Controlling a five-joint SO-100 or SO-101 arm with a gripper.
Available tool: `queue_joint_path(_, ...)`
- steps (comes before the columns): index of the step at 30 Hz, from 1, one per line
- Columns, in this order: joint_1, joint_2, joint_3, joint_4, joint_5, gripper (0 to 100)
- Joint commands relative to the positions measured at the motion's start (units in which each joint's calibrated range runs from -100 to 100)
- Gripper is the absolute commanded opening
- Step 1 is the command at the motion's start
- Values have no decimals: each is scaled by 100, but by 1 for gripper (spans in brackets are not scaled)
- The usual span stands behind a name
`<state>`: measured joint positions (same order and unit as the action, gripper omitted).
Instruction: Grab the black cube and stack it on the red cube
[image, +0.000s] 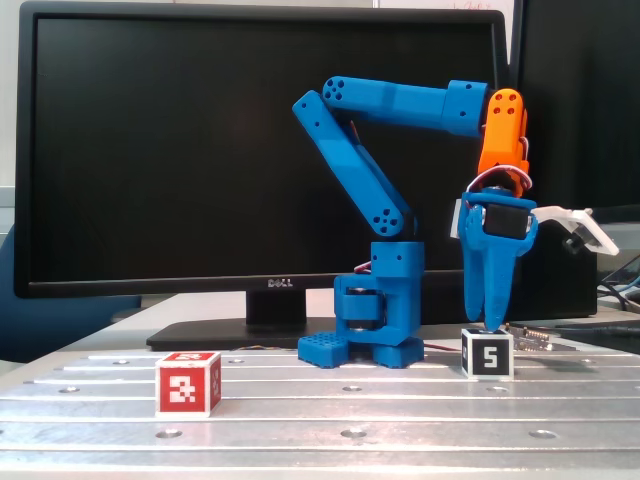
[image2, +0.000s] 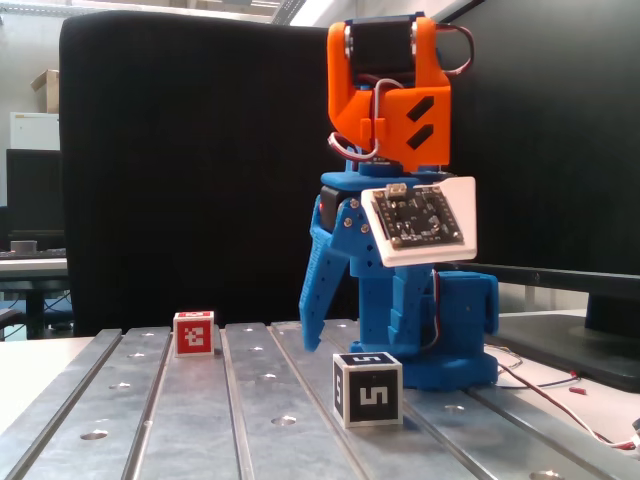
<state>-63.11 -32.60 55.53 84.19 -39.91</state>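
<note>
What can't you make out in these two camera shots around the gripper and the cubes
- Whether the gripper already straddles the black cube: neither fixed view shows depth, and the cube hides the right fingertip.
- Red cube: marker too small to read clearly in the second fixed view.
- Monitor: its stand's right end is hidden by the arm base.
</note>
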Motion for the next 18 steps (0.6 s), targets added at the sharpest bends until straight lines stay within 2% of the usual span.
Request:
queue_joint_path(1,-57,-82,-112,-18,19,27)
queue_joint_path(8,-71,-82,-66,-197,14,26)
queue_joint_path(13,-27,-82,-75,-248,19,20)
queue_joint_path(18,-20,-82,-75,-248,19,18)
